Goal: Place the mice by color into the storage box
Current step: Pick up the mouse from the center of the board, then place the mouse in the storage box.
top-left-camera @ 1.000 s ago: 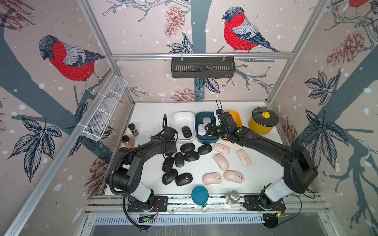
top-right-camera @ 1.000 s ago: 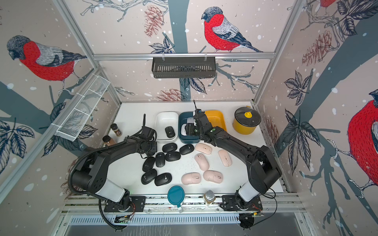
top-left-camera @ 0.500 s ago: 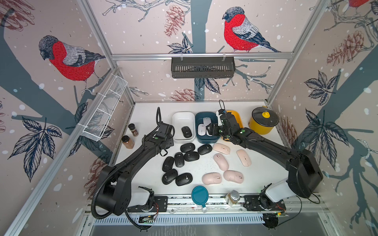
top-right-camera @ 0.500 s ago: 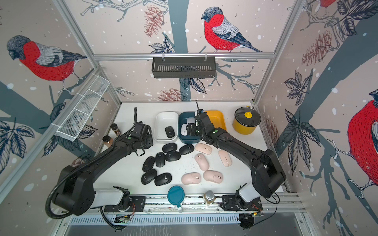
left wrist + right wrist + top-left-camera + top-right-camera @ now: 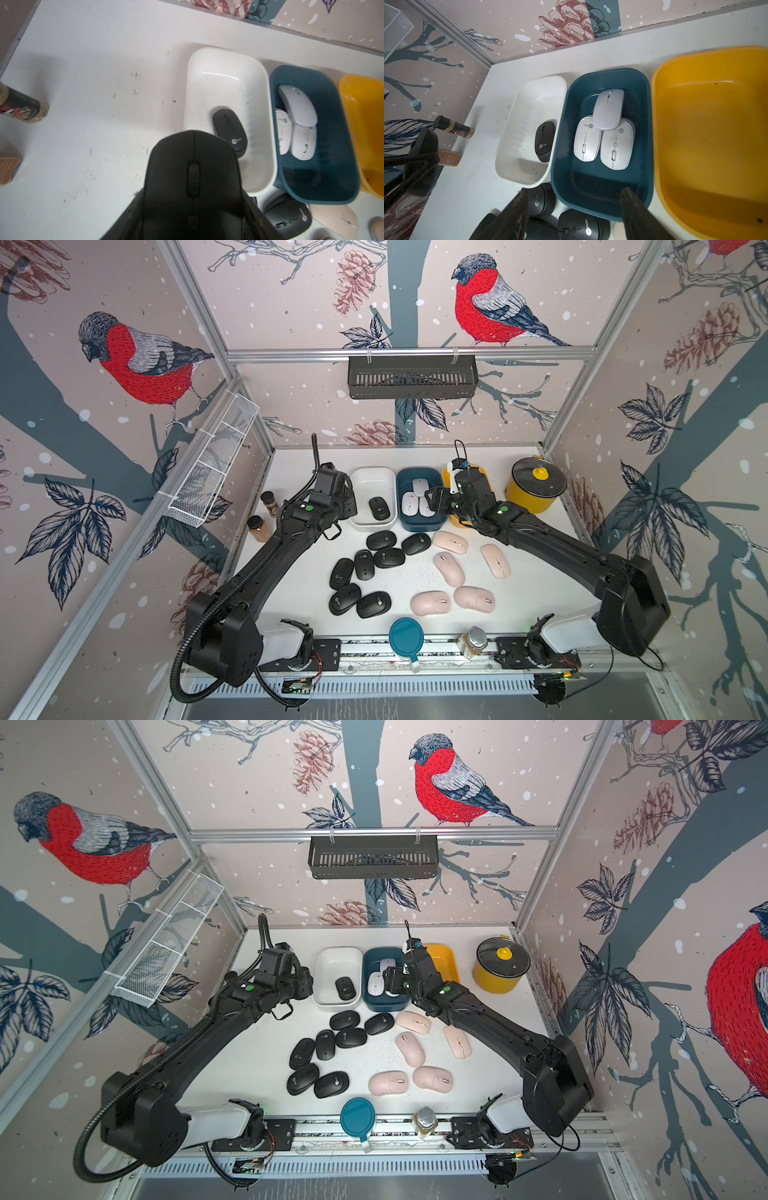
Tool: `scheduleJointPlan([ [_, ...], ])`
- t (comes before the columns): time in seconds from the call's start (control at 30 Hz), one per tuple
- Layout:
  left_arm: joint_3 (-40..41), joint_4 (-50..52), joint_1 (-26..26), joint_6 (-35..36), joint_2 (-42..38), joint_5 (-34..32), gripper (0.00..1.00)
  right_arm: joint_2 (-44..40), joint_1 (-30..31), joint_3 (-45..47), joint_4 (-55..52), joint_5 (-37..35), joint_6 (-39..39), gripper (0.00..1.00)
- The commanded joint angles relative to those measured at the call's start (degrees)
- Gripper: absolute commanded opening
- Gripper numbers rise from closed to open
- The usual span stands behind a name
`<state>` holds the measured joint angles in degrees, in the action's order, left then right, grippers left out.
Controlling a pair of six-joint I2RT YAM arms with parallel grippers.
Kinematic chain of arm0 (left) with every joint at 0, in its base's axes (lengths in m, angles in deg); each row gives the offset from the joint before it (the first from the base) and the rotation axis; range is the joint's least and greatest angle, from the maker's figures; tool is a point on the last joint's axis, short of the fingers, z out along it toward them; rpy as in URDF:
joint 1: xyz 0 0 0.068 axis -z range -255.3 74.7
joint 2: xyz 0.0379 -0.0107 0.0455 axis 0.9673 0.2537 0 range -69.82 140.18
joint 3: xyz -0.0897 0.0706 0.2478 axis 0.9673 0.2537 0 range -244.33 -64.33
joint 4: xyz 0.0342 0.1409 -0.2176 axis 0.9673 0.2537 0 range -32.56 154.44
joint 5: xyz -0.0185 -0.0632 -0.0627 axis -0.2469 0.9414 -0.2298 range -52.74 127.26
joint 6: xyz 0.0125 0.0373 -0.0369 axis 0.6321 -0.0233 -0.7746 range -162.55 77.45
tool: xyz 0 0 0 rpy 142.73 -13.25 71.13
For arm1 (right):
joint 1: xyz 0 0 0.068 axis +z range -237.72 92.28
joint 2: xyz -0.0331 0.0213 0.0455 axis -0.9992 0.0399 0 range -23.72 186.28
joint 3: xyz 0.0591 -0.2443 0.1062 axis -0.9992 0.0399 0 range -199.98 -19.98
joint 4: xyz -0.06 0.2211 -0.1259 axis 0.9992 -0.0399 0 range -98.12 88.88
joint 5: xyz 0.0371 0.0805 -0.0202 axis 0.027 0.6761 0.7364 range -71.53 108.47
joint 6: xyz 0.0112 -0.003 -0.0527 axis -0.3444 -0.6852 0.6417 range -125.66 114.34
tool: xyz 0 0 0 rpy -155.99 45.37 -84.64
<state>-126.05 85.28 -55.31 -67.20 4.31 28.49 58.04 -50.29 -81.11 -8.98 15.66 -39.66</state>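
My left gripper (image 5: 348, 506) is shut on a black mouse (image 5: 193, 176) and hangs just left of the white box (image 5: 372, 477). One black mouse (image 5: 379, 508) lies inside that box. Three white mice (image 5: 604, 135) lie in the blue box (image 5: 600, 209). My right gripper (image 5: 574, 193) stands open with nothing between its fingers, over the blue box's near right edge (image 5: 434, 499). The yellow box (image 5: 706, 124) holds nothing. Several black mice (image 5: 388, 558) and several pink mice (image 5: 449, 568) lie on the white table.
A yellow lidded pot (image 5: 536, 489) stands at the back right. Two spice jars (image 5: 269, 502) stand at the left edge. A teal lid (image 5: 406, 637) and a glass jar (image 5: 471, 641) sit on the front rail. A wire basket (image 5: 216, 464) hangs on the left wall.
My left arm has stretched out and carried the black mouse a little back, beside the white box. The right gripper has shifted only slightly over the blue box.
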Motion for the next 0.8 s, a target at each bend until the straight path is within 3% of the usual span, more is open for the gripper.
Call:
scheduleJointPlan([
  [0.0,-2.18,-3.08,0.22,2.29,0.54,2.46,0.48,-0.92,-0.12,0.39,-0.92,-1.55,0.74,0.7],
  [0.4,-7.75,-6.2,3.64,2.08,11.88,5.6,0.48,-1.6,-0.77,0.83,-1.62,-1.99,0.66,0.71],
  [0.77,-8.36,-8.29,3.64,0.52,22.04,3.61,0.47,-2.03,-1.72,2.56,-0.89,-2.64,0.22,0.71],
])
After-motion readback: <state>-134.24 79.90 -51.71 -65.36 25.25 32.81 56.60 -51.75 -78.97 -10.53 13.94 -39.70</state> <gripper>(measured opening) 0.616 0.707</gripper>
